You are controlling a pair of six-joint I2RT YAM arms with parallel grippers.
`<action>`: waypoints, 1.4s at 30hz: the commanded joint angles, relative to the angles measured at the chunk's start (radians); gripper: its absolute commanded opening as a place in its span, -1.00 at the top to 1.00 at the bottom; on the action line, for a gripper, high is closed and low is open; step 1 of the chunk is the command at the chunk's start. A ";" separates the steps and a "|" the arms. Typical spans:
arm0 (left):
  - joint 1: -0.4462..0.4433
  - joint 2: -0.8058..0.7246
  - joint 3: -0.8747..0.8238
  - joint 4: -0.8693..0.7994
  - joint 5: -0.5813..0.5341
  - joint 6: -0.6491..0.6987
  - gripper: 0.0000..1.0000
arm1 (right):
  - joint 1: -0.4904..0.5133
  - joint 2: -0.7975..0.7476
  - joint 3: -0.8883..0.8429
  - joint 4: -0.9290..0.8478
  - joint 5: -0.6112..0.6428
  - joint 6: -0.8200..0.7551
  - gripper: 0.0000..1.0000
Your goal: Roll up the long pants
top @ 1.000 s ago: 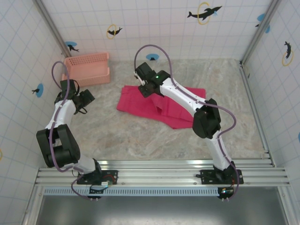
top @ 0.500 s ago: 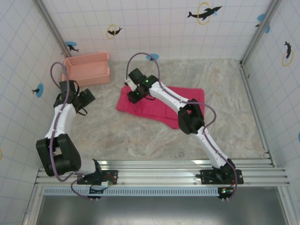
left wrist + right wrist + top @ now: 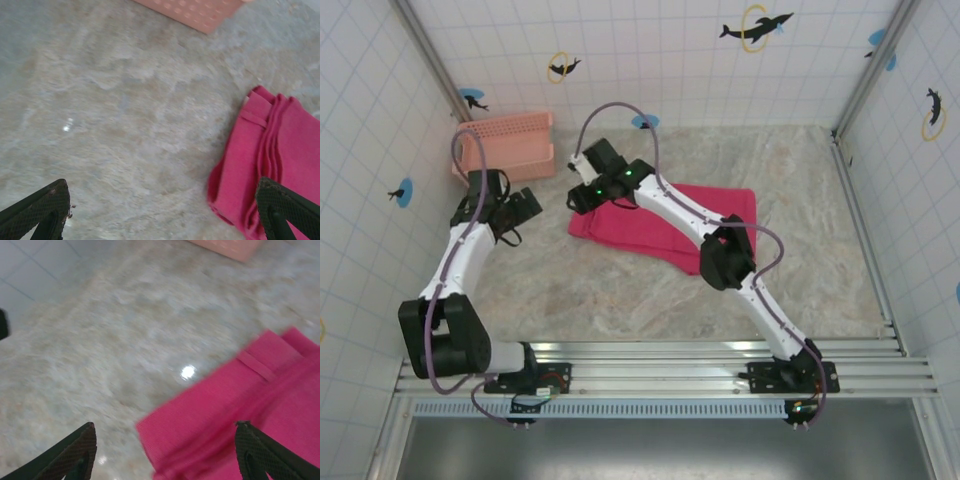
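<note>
The long pants [image 3: 665,222] lie folded flat on the marble table [image 3: 620,290], a magenta slab with its layered left edge near the middle. My right gripper [image 3: 578,190] hovers over that left edge, open, holding nothing. In the right wrist view the long pants [image 3: 240,410] reach in under the right gripper [image 3: 167,455] from the right. My left gripper [image 3: 523,207] stands open over bare table just left of the cloth. In the left wrist view the long pants [image 3: 280,145] lie beside the right fingertip [image 3: 282,207] of the left gripper [image 3: 162,215].
A salmon-pink slatted basket [image 3: 506,146] stands at the back left by the tiled wall, with its corner also in the wrist views as the basket [image 3: 195,10] and basket [image 3: 230,246]. Tiled walls close the table on three sides.
My right gripper has opened, let go of the lifted fold and moved left; the pants now lie flat. The left gripper has moved right, closer to the pants' left edge.
</note>
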 commanded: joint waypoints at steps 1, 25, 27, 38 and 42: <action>-0.045 0.033 -0.044 0.072 0.071 -0.113 -0.95 | -0.141 -0.155 -0.173 -0.065 0.107 -0.049 -0.55; -0.365 0.419 -0.202 0.632 0.093 -0.626 -0.60 | -0.536 -0.233 -0.588 -0.017 0.091 -0.110 -0.74; -0.365 0.450 -0.165 0.621 0.081 -0.614 -0.34 | -0.543 -0.215 -0.600 -0.015 0.103 -0.109 -0.73; -0.362 0.740 0.298 0.451 0.064 -0.480 -0.22 | -0.541 -0.323 -0.856 -0.090 0.026 -0.046 -0.68; -0.362 0.882 0.553 0.390 0.072 -0.455 -0.24 | -0.480 -0.457 -1.065 -0.051 -0.003 0.008 -0.69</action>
